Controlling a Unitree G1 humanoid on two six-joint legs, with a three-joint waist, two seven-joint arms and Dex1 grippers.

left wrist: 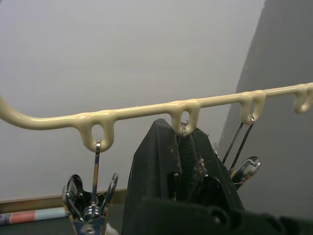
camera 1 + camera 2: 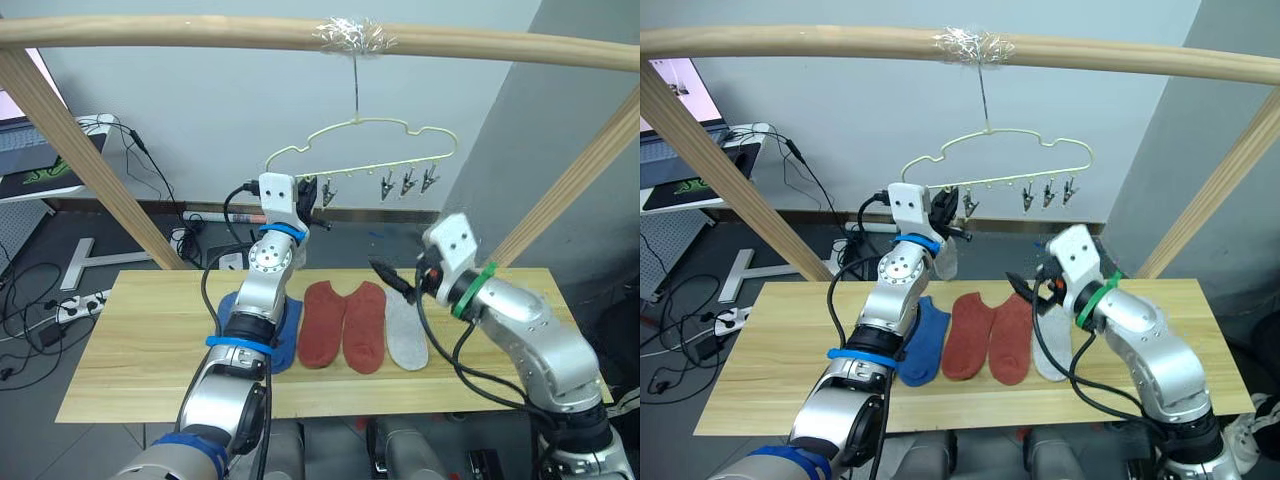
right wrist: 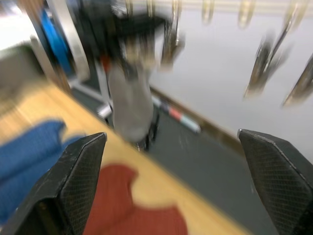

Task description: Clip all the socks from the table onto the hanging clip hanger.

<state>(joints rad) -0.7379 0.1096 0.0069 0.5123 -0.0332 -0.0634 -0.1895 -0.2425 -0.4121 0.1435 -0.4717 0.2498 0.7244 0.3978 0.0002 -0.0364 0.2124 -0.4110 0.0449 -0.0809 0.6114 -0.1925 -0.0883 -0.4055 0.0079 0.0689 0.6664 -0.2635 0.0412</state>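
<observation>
Left wrist view, glossy cream wavy wire clip hanger (image 1: 146,110), black ridged left hand (image 1: 183,161).

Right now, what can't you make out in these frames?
- Blue socks: in the head views, the left arm covers part of them, so I cannot tell whether there are one or two.
- Clip: in the left wrist view, the left gripper has its jaws shut on it, hiding whether the hanging grey sock is clipped.
- Far clips: motion blur in the right wrist view hides whether they are open or shut.
</observation>
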